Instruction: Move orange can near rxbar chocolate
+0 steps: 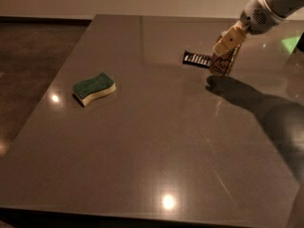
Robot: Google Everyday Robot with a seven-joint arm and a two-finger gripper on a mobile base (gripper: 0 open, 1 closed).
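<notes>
The orange can (222, 64) is upright at the far right of the table, its base at or just above the surface. My gripper (228, 42) comes in from the upper right and is shut on the can's upper part. The rxbar chocolate (196, 58), a flat black wrapper with white lettering, lies on the table right beside the can, to its left.
A green and yellow sponge (94, 88) lies on the left part of the grey table (156, 146). The arm's shadow falls across the right side of the table. The table's left edge borders a dark floor.
</notes>
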